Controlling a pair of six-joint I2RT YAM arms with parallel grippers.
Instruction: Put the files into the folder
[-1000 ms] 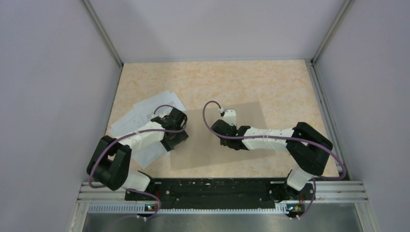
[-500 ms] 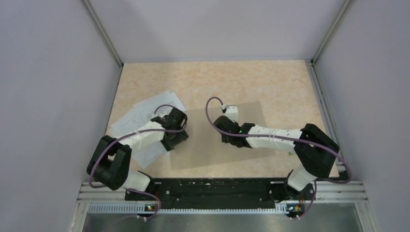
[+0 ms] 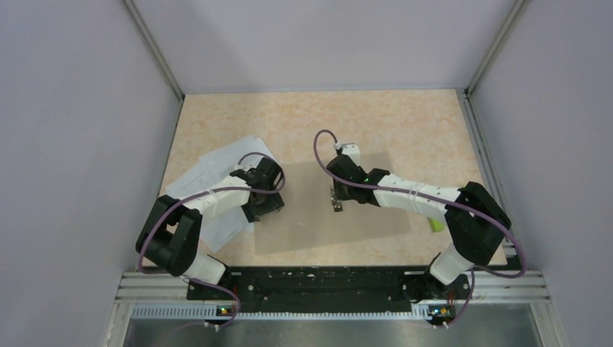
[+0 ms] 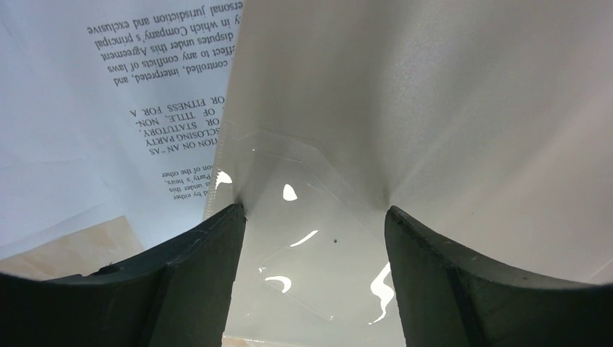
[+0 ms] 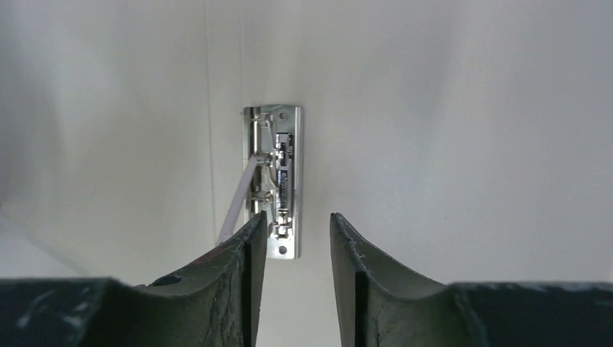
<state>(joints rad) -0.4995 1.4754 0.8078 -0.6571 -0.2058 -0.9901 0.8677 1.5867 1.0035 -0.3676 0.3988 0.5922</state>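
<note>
Your folder [image 3: 361, 217] lies flat mid-table, matte grey-brown. Its shiny metal clip [image 5: 278, 181] sits at the tips of the right gripper [image 5: 296, 217] — jaws narrowly apart, holding nothing. The left gripper [image 4: 314, 213] gapes wide and empty over a glossy clear pocket [image 4: 303, 238] — printed white files [image 3: 209, 170] fan out beside it. A green block [image 3: 436, 224] shows beside the right arm.

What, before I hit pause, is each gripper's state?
Left gripper: open, holding nothing, over the folder.
Right gripper: slightly open, empty, by the metal clip.

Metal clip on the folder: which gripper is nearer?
Right. The right gripper hovers over the clip; the left gripper is at the left edge of the folder, by the files.
</note>
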